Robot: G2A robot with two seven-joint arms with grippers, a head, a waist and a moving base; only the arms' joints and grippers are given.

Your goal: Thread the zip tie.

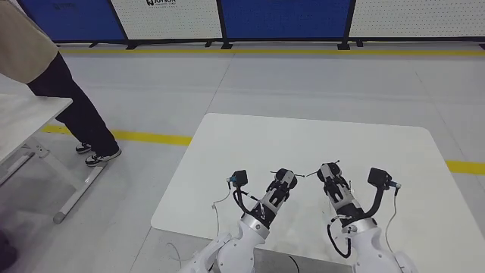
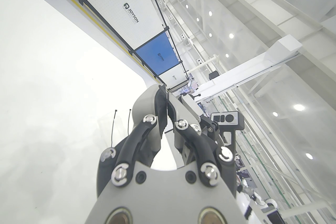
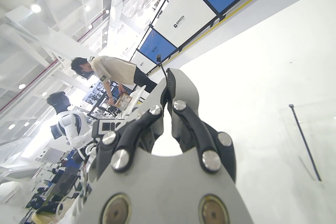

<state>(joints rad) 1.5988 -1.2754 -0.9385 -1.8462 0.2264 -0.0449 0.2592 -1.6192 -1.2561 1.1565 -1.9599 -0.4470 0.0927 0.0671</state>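
Looks down on a white table (image 1: 227, 133), with all the action over its near edge.

At the left: the left gripper (image 1: 286, 176), lifted off the tabletop and tipped toward its partner. Presses its fingers (image 2: 147, 104) tight together, seemingly on a black zip tie (image 1: 305, 175) of its own. Cannot confirm that pinch from the wrist camera, where the strap is too thin to pick out between the pads.

In the middle: the ends of two separate zip ties, one from each gripper, point at each other across a small gap, held in the air and clear of the table.

At the right: the right gripper (image 1: 328, 171), about level with the left one and close beside it. Clamps its fingers shut on the head end of another strap, with the small square head poking out just past the fingertips.

Also on the tabletop: spare zip ties (image 2: 114, 128), thin and black, apart from both grippers.

On progress: seems past the pickup, with a zip tie apparently in each gripper and raised. Shows no closed loop and no tail through the head, so the threading itself counts as not yet done. Leaves the fine part: lining the tail tip up with the slot in the head, pushing through, then pulling snug.
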